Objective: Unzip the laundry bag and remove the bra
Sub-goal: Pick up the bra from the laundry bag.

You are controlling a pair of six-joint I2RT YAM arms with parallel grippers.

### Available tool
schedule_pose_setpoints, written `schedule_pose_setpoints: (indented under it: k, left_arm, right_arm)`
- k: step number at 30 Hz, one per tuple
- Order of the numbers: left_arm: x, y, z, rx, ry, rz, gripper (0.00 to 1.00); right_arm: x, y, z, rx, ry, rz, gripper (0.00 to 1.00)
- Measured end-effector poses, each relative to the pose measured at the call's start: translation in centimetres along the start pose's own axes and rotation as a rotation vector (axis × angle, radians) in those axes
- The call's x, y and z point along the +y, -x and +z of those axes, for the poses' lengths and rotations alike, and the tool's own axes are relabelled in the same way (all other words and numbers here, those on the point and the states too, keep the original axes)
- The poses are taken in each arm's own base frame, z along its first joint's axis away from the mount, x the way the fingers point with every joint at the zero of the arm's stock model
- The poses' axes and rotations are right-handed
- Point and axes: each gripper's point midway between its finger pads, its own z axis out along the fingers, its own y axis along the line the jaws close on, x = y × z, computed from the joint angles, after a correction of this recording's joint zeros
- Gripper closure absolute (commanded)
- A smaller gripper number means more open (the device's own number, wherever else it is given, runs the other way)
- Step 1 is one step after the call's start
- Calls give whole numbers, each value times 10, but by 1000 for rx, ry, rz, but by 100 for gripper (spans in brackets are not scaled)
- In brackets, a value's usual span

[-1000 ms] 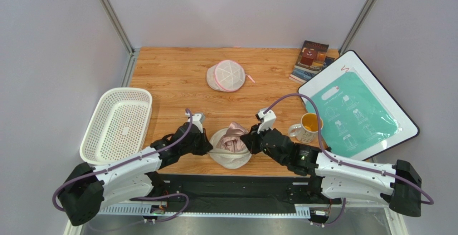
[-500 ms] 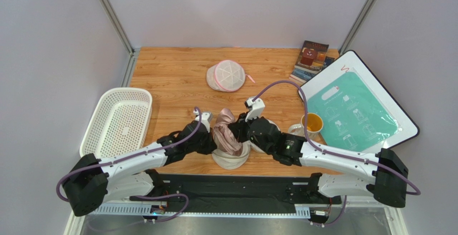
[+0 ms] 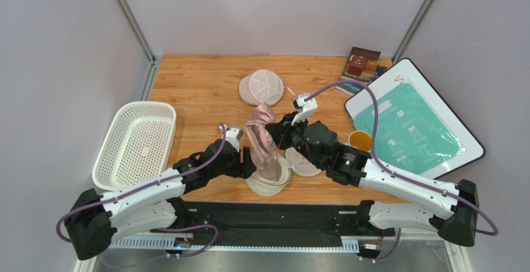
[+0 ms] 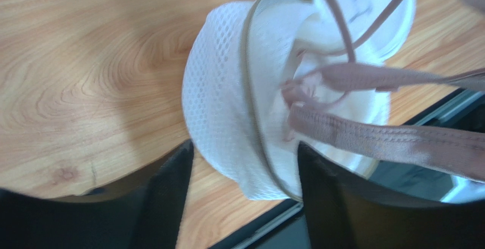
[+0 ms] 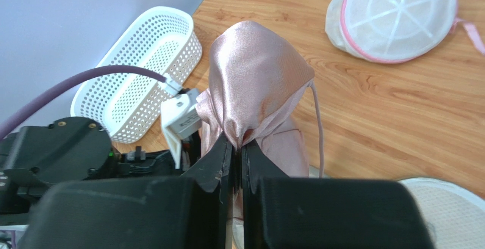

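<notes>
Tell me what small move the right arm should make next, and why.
Probably lift the right gripper higher and away: it is shut on the bra, whose straps hang inside the open laundry bag, while the left gripper stands open around the bag's rim.

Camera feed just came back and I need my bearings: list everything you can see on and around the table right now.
laundry bag: one, beige-white mesh, unzipped, front centre of the table
bra: one, dusty pink, lifted above the bag, straps trailing into it
pouch: one, white mesh with pink trim, back centre
basket: one, white, left edge
mug: one, white with yellow inside, right of the bag, partly behind the right arm
books: small stack, dark covers, back right; number unclear
board: one, white with a teal panel, right side
table: one, wood
left gripper: open, fingers either side of the bag
right gripper: shut on the bra
</notes>
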Motion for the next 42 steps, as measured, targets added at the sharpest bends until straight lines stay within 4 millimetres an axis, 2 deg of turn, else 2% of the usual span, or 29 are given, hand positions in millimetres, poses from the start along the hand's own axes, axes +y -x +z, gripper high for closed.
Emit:
schedule_pose_setpoints:
  k: [2,6,9,15,17,20,25,28,30,32,38,42]
  left_arm:
    - [-6,13,-9,-33,-14,14,1]
    - [-27,48,-32,-124,-68,37,0]
    - [-36,64,-47,-177,-102,48,0]
    - [-41,67,-65,-198,-145,78,0]
    - [-48,71,-74,-213,-184,95,0]
    - [-64,91,-94,-261,-230,125,0]
    - [-98,148,-142,-417,-304,178,0]
    - [-107,176,-169,-511,-310,206,0]
    - [-107,186,-179,-549,-295,223,0]
    - [-104,192,-186,-575,-275,244,0]
    - [-87,195,-191,-608,-188,305,0]
    - [-86,197,-181,-593,-162,336,0]
  right_arm:
    - [-2,13,-4,-16,-5,-5,100]
    - [-1,41,-9,-54,-9,-18,100]
    - [4,63,-14,-84,2,-22,100]
    - [15,91,-23,-118,39,-20,100]
    - [21,97,-24,-125,58,-16,100]
    - [29,100,-21,-118,82,-16,100]
    - [43,98,-10,-72,121,-27,100]
    - [52,100,-6,-56,146,-30,100]
    - [54,99,-7,-46,159,-32,100]
    - [56,98,-8,-41,170,-33,100]
    - [64,94,-10,-17,216,-34,100]
    - [70,91,-12,-1,247,-26,100]
